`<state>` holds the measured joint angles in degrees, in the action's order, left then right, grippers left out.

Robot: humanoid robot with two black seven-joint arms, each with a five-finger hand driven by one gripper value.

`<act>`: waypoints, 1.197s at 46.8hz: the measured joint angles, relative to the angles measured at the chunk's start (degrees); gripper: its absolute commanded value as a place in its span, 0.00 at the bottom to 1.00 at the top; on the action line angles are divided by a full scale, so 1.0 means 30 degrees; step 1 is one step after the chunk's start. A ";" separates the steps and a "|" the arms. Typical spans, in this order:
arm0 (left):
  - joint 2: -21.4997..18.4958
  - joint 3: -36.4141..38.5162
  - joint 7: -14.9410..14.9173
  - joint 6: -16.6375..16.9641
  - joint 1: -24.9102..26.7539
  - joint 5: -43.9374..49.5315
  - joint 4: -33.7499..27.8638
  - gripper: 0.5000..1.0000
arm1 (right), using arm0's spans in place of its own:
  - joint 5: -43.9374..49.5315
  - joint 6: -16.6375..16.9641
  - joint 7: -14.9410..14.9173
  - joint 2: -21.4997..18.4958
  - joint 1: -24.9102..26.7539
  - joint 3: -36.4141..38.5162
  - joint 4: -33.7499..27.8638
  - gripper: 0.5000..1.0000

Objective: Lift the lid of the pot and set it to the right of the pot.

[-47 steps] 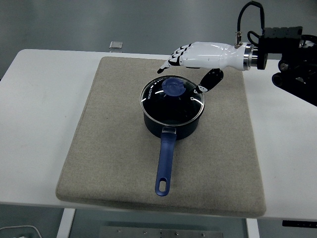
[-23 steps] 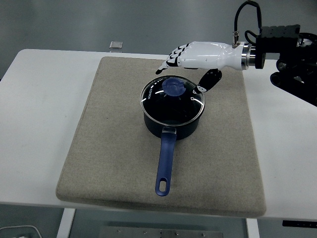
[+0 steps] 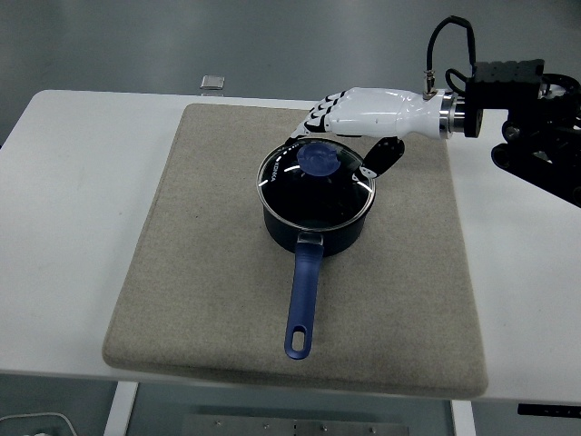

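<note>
Right robot hand [image 3: 349,123] over far rim of lid [image 3: 316,180], fingers spread, holding nothing; fingertips partly hidden.

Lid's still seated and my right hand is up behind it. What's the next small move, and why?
Probably lower the white right hand forward onto the round blue knob of the glass pot lid. The lid is on the dark blue saucepan, and the open fingers sit just past the knob, not yet around it.

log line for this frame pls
right hand open, above far rim | lid on pot, knob ungrasped | mat | left arm unseen
</note>
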<state>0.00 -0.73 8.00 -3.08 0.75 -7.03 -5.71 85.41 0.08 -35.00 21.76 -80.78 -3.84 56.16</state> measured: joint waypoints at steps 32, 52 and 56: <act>0.0000 0.0001 0.0000 0.0000 0.0003 -0.0001 0.0000 1.00 | 0.0030 -0.0442 0.0000 -0.0157 0.0426 -0.0039 -0.0260 0.80; 0.0000 -0.0004 0.0000 -0.0001 -0.0012 -0.0002 0.0000 1.00 | 0.0006 -0.0666 0.0000 -0.0563 0.0331 -0.0015 -0.0484 0.80; 0.0000 0.0000 0.0000 0.0000 -0.0015 -0.0002 0.0000 1.00 | 0.0004 -0.0694 0.0000 -0.0572 0.0293 0.0017 -0.0581 0.80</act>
<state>0.00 -0.73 8.00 -3.08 0.70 -7.03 -5.71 85.43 -2.00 -35.00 20.04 -79.90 -3.79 54.42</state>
